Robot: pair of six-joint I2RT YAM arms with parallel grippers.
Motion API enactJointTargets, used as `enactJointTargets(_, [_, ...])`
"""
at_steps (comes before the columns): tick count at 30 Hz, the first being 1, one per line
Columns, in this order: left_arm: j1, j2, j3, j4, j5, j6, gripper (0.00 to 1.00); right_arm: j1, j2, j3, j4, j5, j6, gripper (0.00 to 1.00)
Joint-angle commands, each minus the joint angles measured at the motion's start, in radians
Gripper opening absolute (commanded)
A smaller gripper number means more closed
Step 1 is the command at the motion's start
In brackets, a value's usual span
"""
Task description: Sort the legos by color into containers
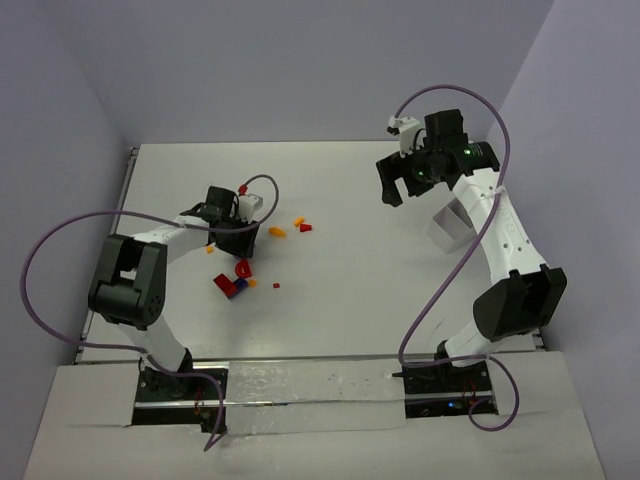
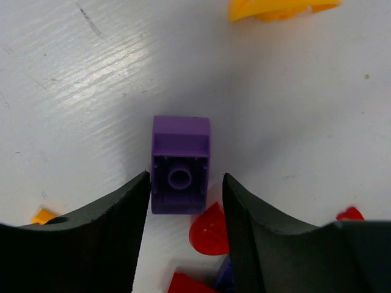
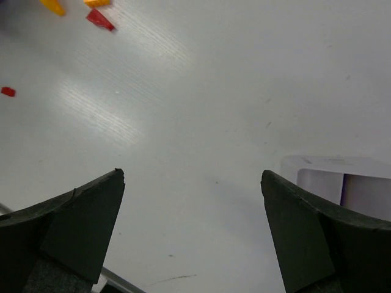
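A purple lego (image 2: 181,165) lies on its side on the white table, its hollow underside facing the left wrist camera. My left gripper (image 2: 186,176) straddles its near end with the jaws apart: the left finger sits right against the lego, and a small gap shows at the right finger. Near it lie a red dome lego (image 2: 211,229), another red piece (image 2: 189,285) and a second purple one (image 2: 225,278). From above, the left gripper (image 1: 238,245) is low over the lego cluster (image 1: 232,280). My right gripper (image 1: 393,180) hangs wide open and empty beside a white container (image 1: 450,225).
Orange legos (image 1: 278,232) and a red one (image 1: 306,228) lie scattered right of the left gripper, with a small orange bit (image 1: 276,286) nearer. The right wrist view shows the container's corner (image 3: 333,177) by the right finger and distant legos (image 3: 99,18) at top left.
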Motion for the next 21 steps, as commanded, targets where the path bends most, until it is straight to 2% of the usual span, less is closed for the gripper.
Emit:
enactJointTargets(1, [-0.007,0.033,0.017,0.068,-0.064,-0.013,0.54,0.023,-0.042,0.014,0.057,-0.082,0.095,1.00])
enactJointTargets(3, [-0.007,0.043,0.022,0.071,-0.070,-0.010,0.49,0.026,-0.047,-0.003,0.075,-0.109,0.135,1.00])
enactJointTargets(6, [-0.007,0.045,0.023,0.076,-0.072,-0.004,0.30,0.029,-0.051,-0.048,0.130,-0.156,0.217,1.00])
enactJointTargets(7, [-0.007,0.033,0.023,0.074,-0.053,-0.001,0.17,0.032,-0.053,-0.079,0.159,-0.198,0.256,1.00])
enactJointTargets(10, [-0.007,-0.040,0.020,0.059,0.042,0.011,0.01,0.035,-0.060,-0.133,0.220,-0.298,0.330,1.00])
enactJointTargets(12, [-0.007,-0.108,0.005,0.053,0.135,0.021,0.00,0.039,-0.060,-0.159,0.252,-0.349,0.385,1.00])
enactJointTargets(15, [-0.017,-0.307,-0.027,0.066,0.333,0.015,0.00,0.059,-0.042,-0.200,0.335,-0.493,0.503,0.99])
enactJointTargets(19, [-0.049,-0.433,-0.021,0.057,0.417,0.001,0.00,0.097,0.014,-0.211,0.394,-0.619,0.608,0.96])
enactJointTargets(21, [-0.067,-0.447,0.005,0.020,0.463,-0.004,0.00,0.128,0.041,-0.215,0.434,-0.663,0.652,0.95])
